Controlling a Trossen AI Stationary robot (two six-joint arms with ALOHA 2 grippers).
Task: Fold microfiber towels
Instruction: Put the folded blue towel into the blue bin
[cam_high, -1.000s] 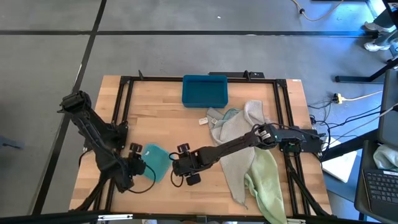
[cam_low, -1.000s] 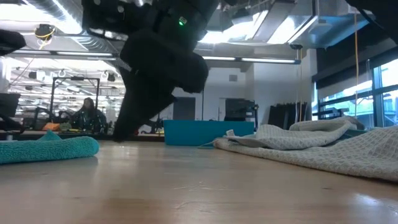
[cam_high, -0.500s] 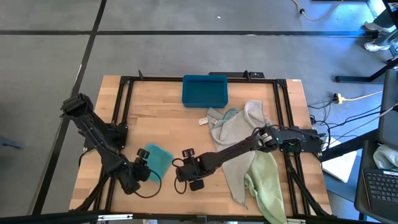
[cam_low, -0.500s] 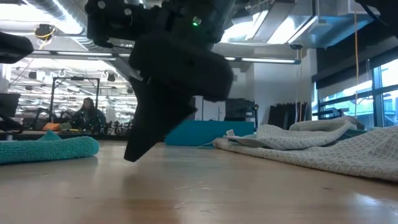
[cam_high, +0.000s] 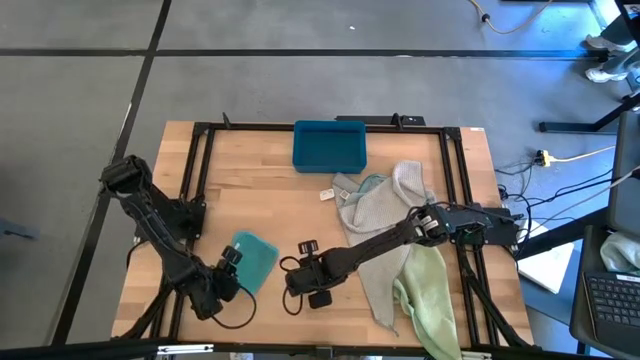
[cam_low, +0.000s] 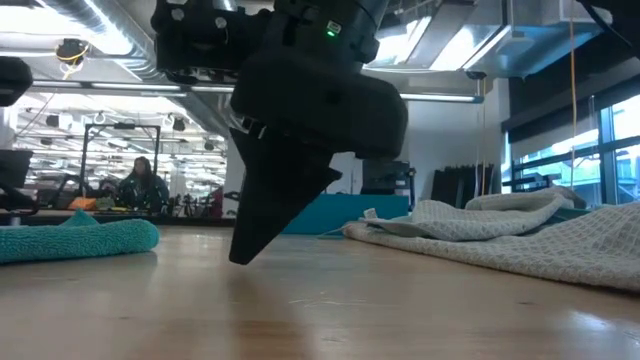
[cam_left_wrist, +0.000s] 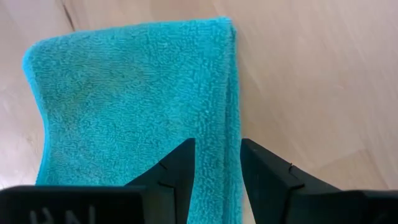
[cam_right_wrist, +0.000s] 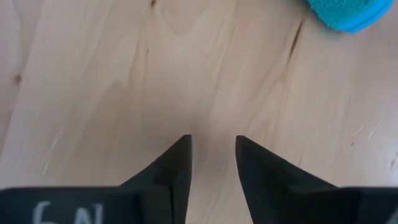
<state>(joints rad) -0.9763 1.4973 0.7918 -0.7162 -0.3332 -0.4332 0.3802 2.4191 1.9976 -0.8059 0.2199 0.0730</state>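
A teal towel (cam_high: 256, 262) lies folded flat on the wood at the near left, also seen in the low view (cam_low: 75, 240). My left gripper (cam_high: 232, 270) hangs over its near-left part, pointing steeply down. It is open, and its fingers stand on either side of the towel's folded edge (cam_left_wrist: 231, 112). My right gripper (cam_high: 296, 280) stands just right of the towel, open with a narrow gap over bare wood (cam_right_wrist: 213, 146). Its tips are close to the table (cam_low: 240, 255). The towel's rounded fold (cam_right_wrist: 345, 12) shows beyond them. My left gripper comes at the teal towel's folded edge (cam_left_wrist: 231, 134) from above, slanting, with one finger on each side of it. Whether the fingertips touch the cloth, I cannot tell. The towel lies flat on the table.
A teal-blue bin (cam_high: 329, 145) stands at the far middle. A heap of grey-beige towels (cam_high: 385, 210) and a pale green one (cam_high: 425, 290) lies at the right, under the right arm. Black frame rails (cam_high: 205, 160) run along the table's sides. A person (cam_low: 140, 185) shows far off in the room.
Both grippers have gone a little toward the table's near edge and sunk slightly. The left one has rolled about its own line. The teal towel has stayed flat where it was.
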